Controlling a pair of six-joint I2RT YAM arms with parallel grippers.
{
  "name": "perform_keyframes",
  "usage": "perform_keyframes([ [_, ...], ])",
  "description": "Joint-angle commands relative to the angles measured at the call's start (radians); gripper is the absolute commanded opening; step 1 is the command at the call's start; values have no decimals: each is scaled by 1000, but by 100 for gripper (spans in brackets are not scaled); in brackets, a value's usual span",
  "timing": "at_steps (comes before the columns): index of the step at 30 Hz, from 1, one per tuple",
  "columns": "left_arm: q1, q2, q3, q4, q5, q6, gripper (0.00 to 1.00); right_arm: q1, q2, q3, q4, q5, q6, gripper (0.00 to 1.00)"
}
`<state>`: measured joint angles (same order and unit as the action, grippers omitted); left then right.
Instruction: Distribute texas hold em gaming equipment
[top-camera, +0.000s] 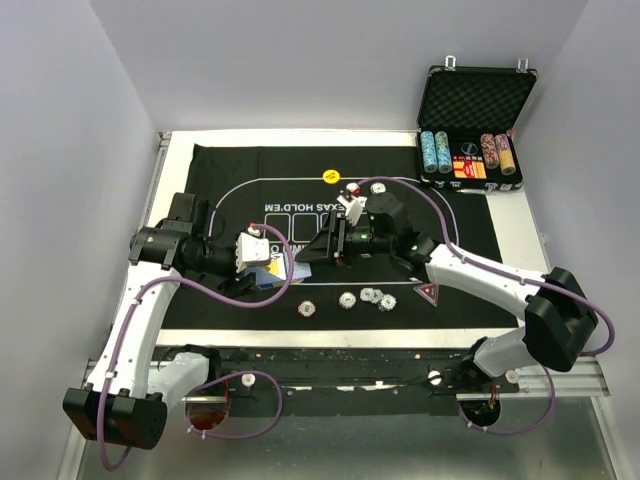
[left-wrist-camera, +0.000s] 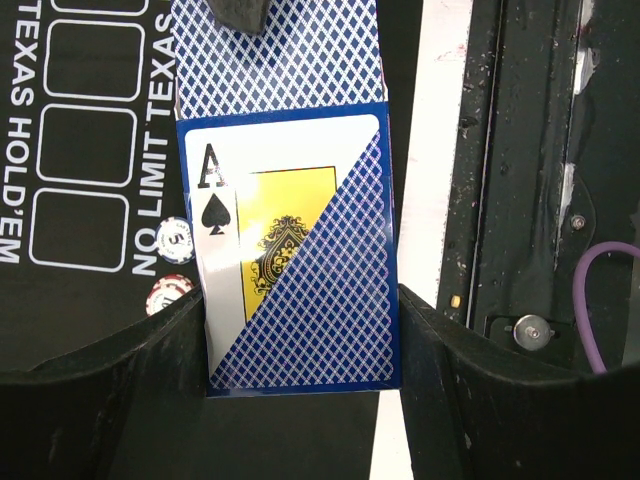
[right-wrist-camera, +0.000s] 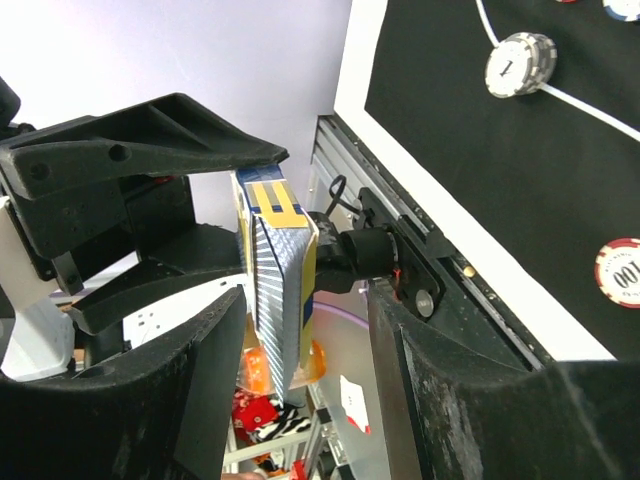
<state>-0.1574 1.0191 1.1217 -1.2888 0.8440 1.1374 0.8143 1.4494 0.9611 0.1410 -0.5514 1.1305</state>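
Observation:
My left gripper (left-wrist-camera: 300, 300) is shut on a blue card box (left-wrist-camera: 320, 290) with an ace of spades on its face, and holds it above the mat. Blue-backed cards (left-wrist-camera: 290, 55) stick out of its far end. My right gripper (top-camera: 306, 250) is open, facing the left one. The box's end (right-wrist-camera: 280, 270) stands between its jaws, close to one finger and apart from the other (right-wrist-camera: 305, 320). Several striped chips (top-camera: 346, 299) lie on the mat, with a dark red triangular marker (top-camera: 428, 293) and a yellow button (top-camera: 330, 176).
The black felt mat (top-camera: 460, 215) covers the table. An open black case (top-camera: 470, 100) with chip rows stands at the back right. Two chips (left-wrist-camera: 176, 240) lie left of the box, several more (right-wrist-camera: 520, 65) show in the right wrist view. The metal rail (top-camera: 400, 365) runs along the near edge.

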Motion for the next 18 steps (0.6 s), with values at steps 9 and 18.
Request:
perform_keyframes([
  [9, -2, -16, 4, 36, 52, -13, 21, -7, -7, 90, -188, 10, -95, 56],
  [18, -2, -8, 15, 54, 63, -33, 21, -12, -21, 123, -316, 62, -132, 45],
])
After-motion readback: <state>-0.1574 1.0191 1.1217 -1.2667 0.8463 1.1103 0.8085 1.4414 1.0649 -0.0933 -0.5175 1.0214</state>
